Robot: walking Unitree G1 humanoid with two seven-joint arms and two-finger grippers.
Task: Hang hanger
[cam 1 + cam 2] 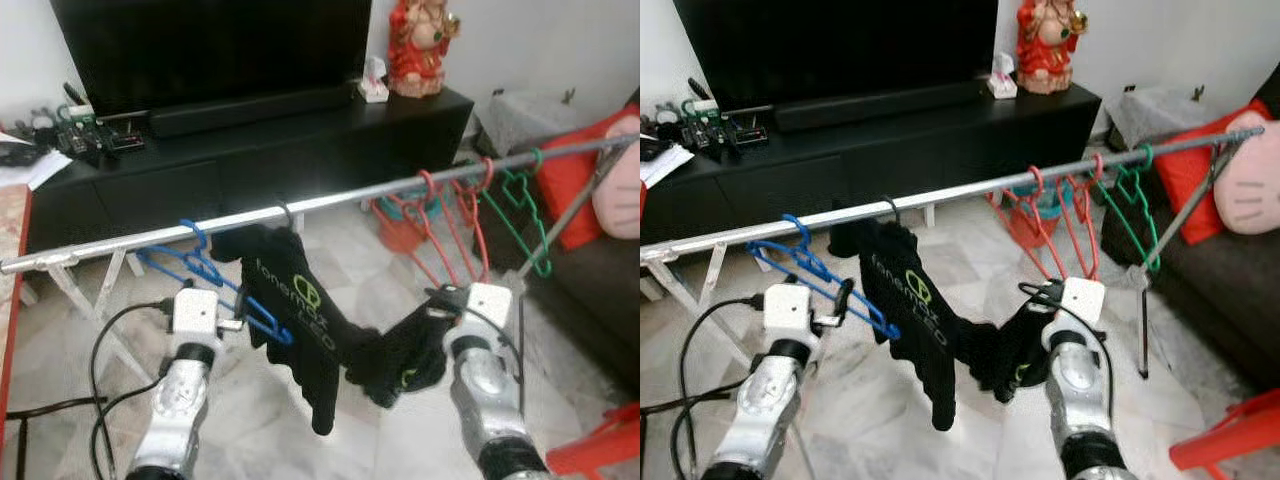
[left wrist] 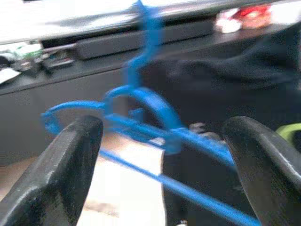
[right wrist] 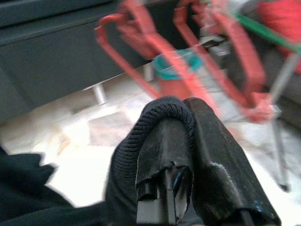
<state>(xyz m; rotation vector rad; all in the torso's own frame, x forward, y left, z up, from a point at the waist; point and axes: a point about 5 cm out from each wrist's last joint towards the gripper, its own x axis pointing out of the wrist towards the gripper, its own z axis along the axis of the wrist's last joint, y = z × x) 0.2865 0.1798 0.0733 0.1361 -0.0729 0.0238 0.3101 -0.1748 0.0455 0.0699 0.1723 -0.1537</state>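
Observation:
A silver rail [image 1: 350, 198] runs across in front of me. A black garment [image 1: 300, 310] with green print hangs from it on a hanger whose hook [image 1: 285, 213] sits over the rail. A blue hanger hangs to its left. My left gripper [image 2: 164, 160] is open just before it, and the blue hanger [image 2: 141, 117] shows between its spread fingers [image 2: 70, 169]. My right gripper [image 3: 188, 141] is shut on a fold of the black garment [image 3: 155, 117], holding its lower end out to the right [image 1: 437, 300]. Red hangers [image 1: 440, 225] and a green hanger [image 1: 520, 215] hang further right.
Behind the rail stands a black TV cabinet [image 1: 250, 150] with a television and a red statue [image 1: 420, 45]. A dark sofa with a red cushion [image 1: 570, 180] is at the right, and a red stool [image 1: 600, 450] at the lower right. A black cable [image 1: 100, 380] loops by my left arm.

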